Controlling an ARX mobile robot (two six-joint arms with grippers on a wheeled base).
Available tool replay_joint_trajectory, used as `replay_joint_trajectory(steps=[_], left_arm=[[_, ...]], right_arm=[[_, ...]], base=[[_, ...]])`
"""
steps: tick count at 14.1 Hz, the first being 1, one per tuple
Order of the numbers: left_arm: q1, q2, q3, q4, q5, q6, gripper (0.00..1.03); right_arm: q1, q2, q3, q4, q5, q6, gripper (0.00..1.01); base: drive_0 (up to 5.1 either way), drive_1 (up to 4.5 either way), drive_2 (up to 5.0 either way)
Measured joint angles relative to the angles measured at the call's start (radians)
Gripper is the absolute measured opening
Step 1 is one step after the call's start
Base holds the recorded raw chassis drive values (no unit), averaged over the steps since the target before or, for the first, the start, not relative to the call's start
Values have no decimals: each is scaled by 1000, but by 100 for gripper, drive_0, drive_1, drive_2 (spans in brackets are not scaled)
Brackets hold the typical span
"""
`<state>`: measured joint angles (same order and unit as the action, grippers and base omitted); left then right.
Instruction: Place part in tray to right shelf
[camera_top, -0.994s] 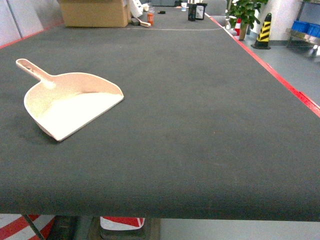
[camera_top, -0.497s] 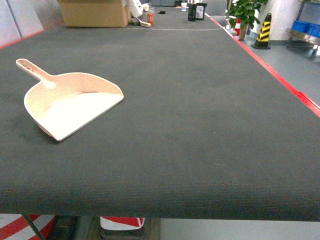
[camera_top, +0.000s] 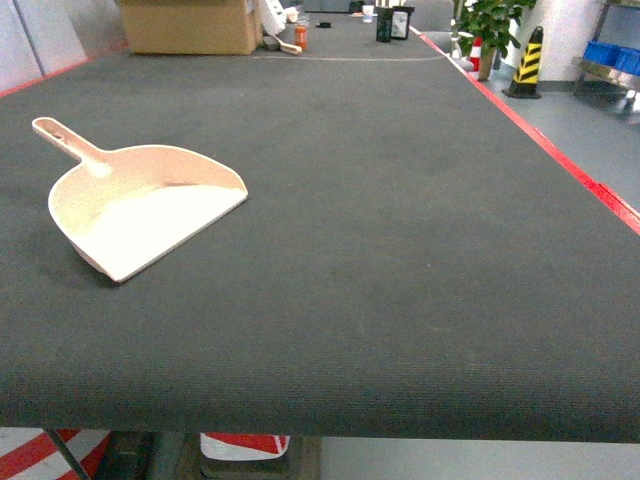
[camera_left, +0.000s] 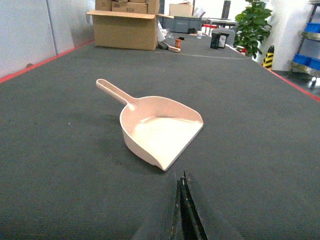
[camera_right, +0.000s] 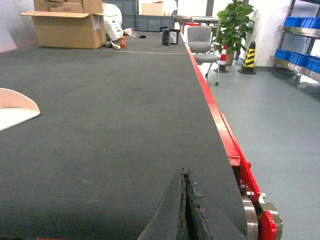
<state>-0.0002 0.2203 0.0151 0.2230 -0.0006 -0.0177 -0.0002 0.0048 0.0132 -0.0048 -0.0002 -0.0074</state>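
Writing: none readable on tray or boxes | tray (camera_top: 140, 215): cream scoop, curved raised rim, straight handle toward table's (camera_top: 400, 250) far left corner, lying flat near left edge | left gripper (camera_left: 183, 186): clenched, holding nothing | right gripper (camera_right: 185, 180): clenched, holding nothing

1. A long table (camera_top: 400, 250) covered in dark grey ribbed matting, edged in red along its right side
2. The tray (camera_top: 140, 215) lies flat on the left part, handle pointing away to the left, open front edge facing right and toward the near edge
3. At the far end stand a cardboard box (camera_top: 188, 25), a small orange container (camera_top: 300, 36) and some dark items (camera_top: 390, 24)
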Motion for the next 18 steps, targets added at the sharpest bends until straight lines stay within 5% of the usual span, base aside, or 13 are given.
replay_joint_trajectory(steps=[3,4,9,10,16,18], left_arm=[[0,-50,0,-51,0,0,2],[0,-155,0,-211,4,1,2],[0,-210,0,-227,-1,1,2],[0,-210,0,-227,-1,0,9],[0,-210,0,-227,0,0,90],[0,-210,0,-227,0,2,98]], right_arm=[[0,0,0,0,0,0,2],[0,0,0,0,0,0,2],[0,0,0,1,0,0,2],[0,0,0,0,0,0,13],[0,0,0,0,0,0,96],[0,0,0,0,0,0,98]], base=[[0,0,0],[0,0,0],[0,0,0],[0,0,0],[0,0,0],[0,0,0]])
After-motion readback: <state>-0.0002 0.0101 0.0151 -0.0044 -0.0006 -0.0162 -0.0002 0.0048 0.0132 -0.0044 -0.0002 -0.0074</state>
